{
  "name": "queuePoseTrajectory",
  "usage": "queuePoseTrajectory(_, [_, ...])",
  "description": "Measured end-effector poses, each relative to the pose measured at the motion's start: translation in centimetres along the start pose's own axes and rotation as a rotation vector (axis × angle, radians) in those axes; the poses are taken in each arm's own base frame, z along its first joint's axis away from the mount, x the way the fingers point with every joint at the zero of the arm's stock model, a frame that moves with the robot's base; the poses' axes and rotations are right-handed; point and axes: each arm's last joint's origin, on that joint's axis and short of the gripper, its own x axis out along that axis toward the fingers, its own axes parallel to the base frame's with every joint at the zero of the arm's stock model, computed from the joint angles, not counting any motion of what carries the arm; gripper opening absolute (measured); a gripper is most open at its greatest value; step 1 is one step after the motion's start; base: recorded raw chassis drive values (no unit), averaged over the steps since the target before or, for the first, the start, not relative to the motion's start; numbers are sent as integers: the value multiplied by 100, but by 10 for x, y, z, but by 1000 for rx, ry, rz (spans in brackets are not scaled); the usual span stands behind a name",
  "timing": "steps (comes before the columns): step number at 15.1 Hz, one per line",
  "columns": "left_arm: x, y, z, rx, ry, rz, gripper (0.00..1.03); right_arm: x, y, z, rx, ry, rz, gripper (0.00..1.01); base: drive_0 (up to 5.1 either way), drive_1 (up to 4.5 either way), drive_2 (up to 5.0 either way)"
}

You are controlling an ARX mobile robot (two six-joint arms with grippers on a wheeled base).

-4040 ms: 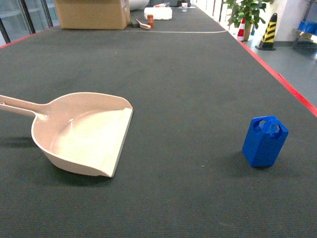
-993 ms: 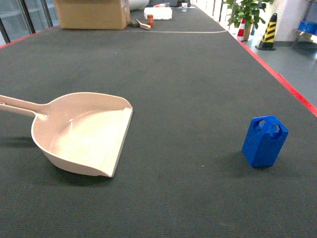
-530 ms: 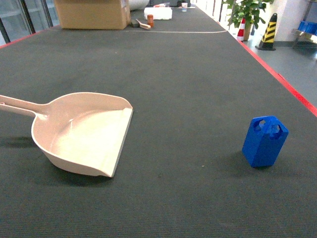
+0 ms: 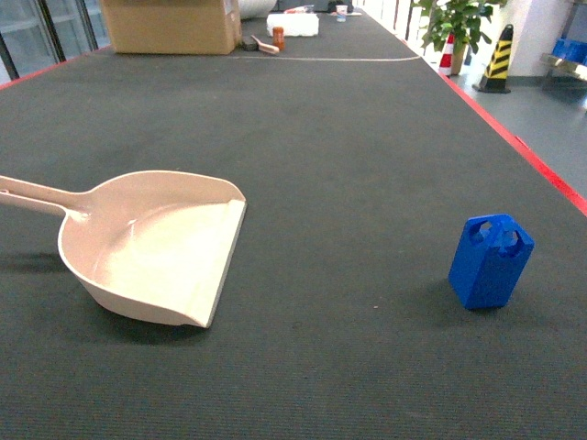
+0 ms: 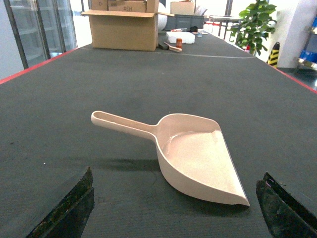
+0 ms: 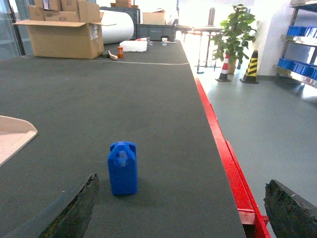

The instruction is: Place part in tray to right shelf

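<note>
**Both grippers spread wide, nothing held**

My left gripper [image 5: 168, 208] is released, dark fingertips [image 5: 69, 208] wide apart and low over the mat. Ahead of it lies the tray [image 5: 198, 153], handle pointing left. My right gripper [image 6: 181, 210] is likewise spread, grasping nothing. The part [image 6: 122, 168] stands upright on the mat ahead of it, well apart from the tray [image 4: 151, 247]. Cardboard box [image 4: 170, 25] at the far end.

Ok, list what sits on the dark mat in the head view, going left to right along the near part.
tray → bare dark mat → part → red edge strip of the mat.
</note>
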Motion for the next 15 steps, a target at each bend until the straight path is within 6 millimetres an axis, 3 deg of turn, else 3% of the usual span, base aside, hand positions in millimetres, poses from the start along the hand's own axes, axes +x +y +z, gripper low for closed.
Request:
queuePoseTrajectory(3, [0,0,-1,-4,15,-5,98,0,0,0,0,0,0,98,0,0,0])
queuePoseTrajectory(6, [14,10,-6,-223,163,-52,98,0,0,0,0,0,0,98,0,0,0])
queuePoseTrajectory(8, [42,21,-3,-454,176,-70,98,0,0,0,0,0,0,98,0,0,0])
queuePoseTrajectory(12, [105,47,-5,-684,205,12,98,0,0,0,0,0,0,98,0,0,0])
queuePoseTrajectory(15, [123,56,-12,-740,223,60,98,0,0,0,0,0,0,98,0,0,0])
